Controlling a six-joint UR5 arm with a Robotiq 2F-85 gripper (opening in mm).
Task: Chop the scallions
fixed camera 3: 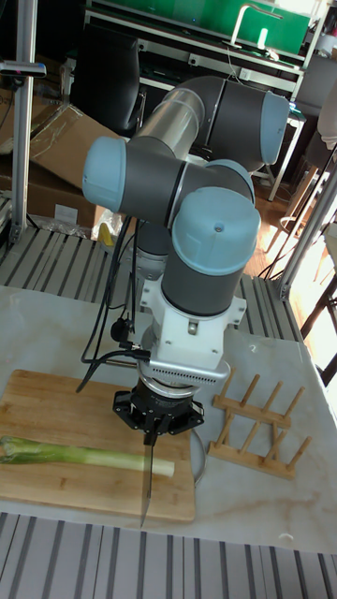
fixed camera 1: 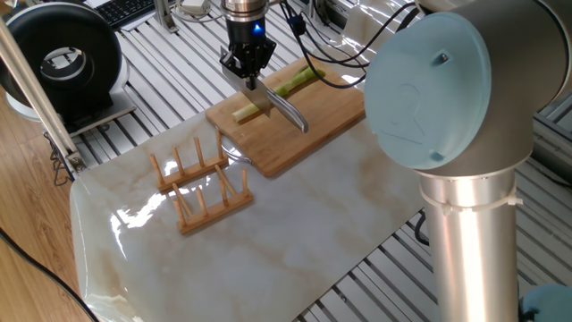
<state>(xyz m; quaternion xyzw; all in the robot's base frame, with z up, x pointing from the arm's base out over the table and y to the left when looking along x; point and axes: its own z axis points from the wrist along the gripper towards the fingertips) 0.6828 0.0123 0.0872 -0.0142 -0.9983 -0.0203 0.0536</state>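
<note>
The scallions (fixed camera 1: 284, 87) (fixed camera 3: 70, 454) lie as one long pale-green stalk with a whitish end across the wooden cutting board (fixed camera 1: 308, 125) (fixed camera 3: 56, 491). My gripper (fixed camera 1: 248, 72) (fixed camera 3: 153, 432) hangs over the whitish end, shut on the blade of a silver knife (fixed camera 1: 284, 107) (fixed camera 3: 147, 487). The blade stands edge-down across the stalk near its whitish tip. Whether the blade has passed through the stalk cannot be told.
A wooden peg rack (fixed camera 1: 198, 185) (fixed camera 3: 260, 426) stands on the marble slab (fixed camera 1: 295, 224) beside the board. A black round device (fixed camera 1: 63, 63) sits at the far left. The large arm joint (fixed camera 1: 447, 80) fills the right of the fixed view. Cables (fixed camera 1: 322, 45) trail behind the board.
</note>
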